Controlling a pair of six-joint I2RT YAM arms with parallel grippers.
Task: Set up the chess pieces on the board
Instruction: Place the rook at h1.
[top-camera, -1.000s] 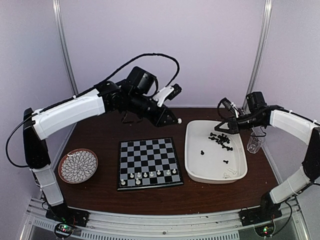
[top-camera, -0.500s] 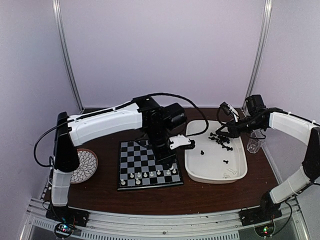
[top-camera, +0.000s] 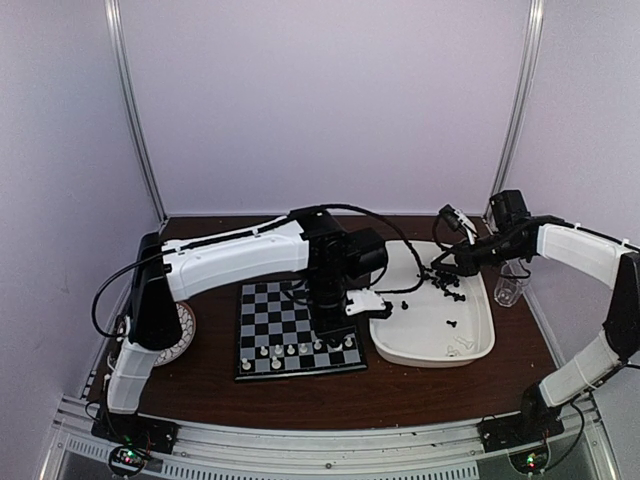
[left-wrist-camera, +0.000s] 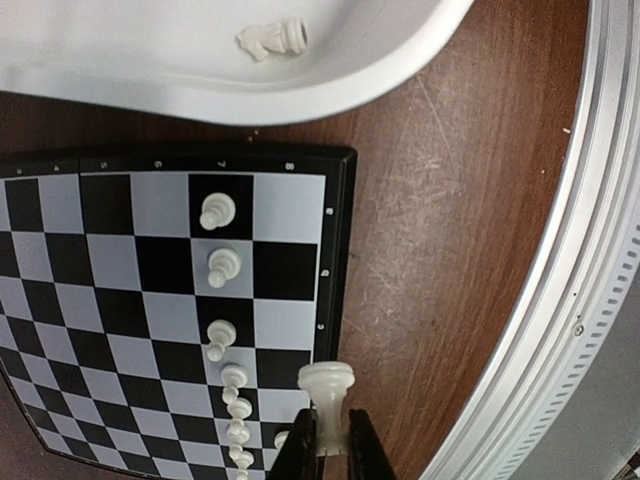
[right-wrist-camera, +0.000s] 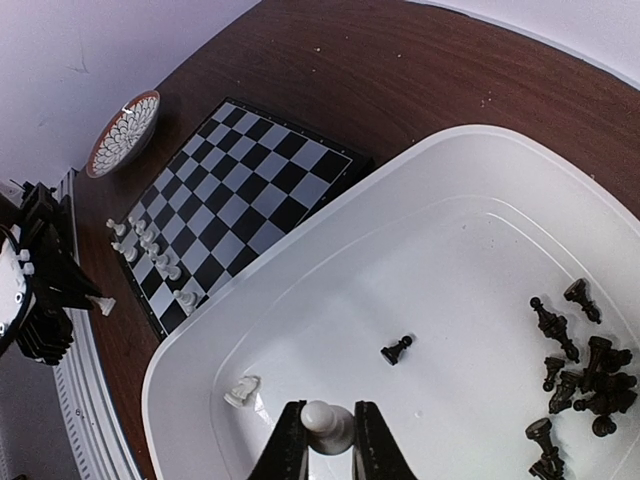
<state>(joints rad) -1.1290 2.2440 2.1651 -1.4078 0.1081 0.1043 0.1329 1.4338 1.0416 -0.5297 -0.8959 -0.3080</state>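
**Left claw** (left-wrist-camera: 328, 450): narrow, pinched on one white piece (left-wrist-camera: 326, 384) that stands out ahead of the tips. I cannot tell the type.
- Beneath the claw lies the outer border of the board (left-wrist-camera: 100, 250), at the end of a white row.
- Bare tabletop (left-wrist-camera: 430, 250) is just to one side of it.
- The top view puts this claw (top-camera: 375, 305) low over the near right part of the board.

**Right claw** (right-wrist-camera: 328, 445): also narrow, gripping a round-headed white piece (right-wrist-camera: 325, 425).
- It hangs over the tray interior.
- A white knight (right-wrist-camera: 242, 390) lies on its side just beside the claw, on the tray floor.
- A lone black pawn (right-wrist-camera: 396, 350) is a little ahead.
- The black heap (right-wrist-camera: 585, 375) is further off to its side.

**Board state**
- White pieces (left-wrist-camera: 223, 265) stand along two adjacent lines of squares near the board edge closest to the arm bases. They are upright and roughly one per square.
- A small white shape shows in the back line near the left claw. It is too small to identify.
- No black piece is on the board.

**Judgement**
- It is early in the task. The white pawn row looks close to done.
- The white back rank is barely begun.
- The whole black side is untouched in the tray.
- The next two placements are probably these two held whites.

**Bystanders**: the patterned plate (right-wrist-camera: 125, 130) and the clear cup (top-camera: 510, 285) are well apart from both claws.
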